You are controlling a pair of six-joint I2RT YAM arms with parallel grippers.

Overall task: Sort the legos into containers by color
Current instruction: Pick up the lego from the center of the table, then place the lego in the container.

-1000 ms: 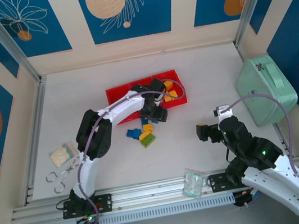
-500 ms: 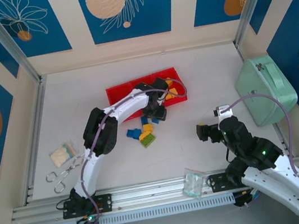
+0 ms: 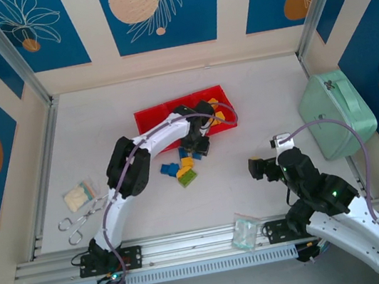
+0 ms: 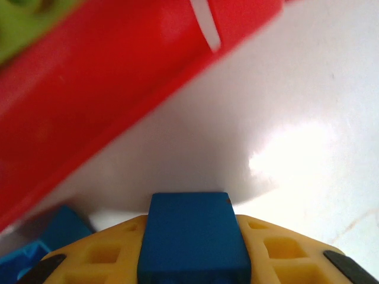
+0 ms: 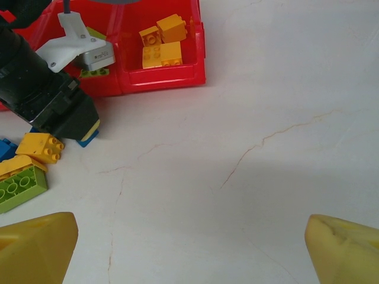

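pale surface (image 3: 261,94), left gripper (image 3: 198,148) pinching a blue lego (image 4: 192,236) right beside the red tray (image 4: 89,112), right gripper (image 5: 189,239) spread wide.

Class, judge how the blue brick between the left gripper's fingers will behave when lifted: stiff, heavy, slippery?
The blue brick looks like hard moulded plastic: probably stiff and light. Its smooth flat sides might slip in the left gripper unless clamped squarely.

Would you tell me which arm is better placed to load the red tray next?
Left: the left hand grips a blue lego beside the red tray; the right hand is open and farther off.
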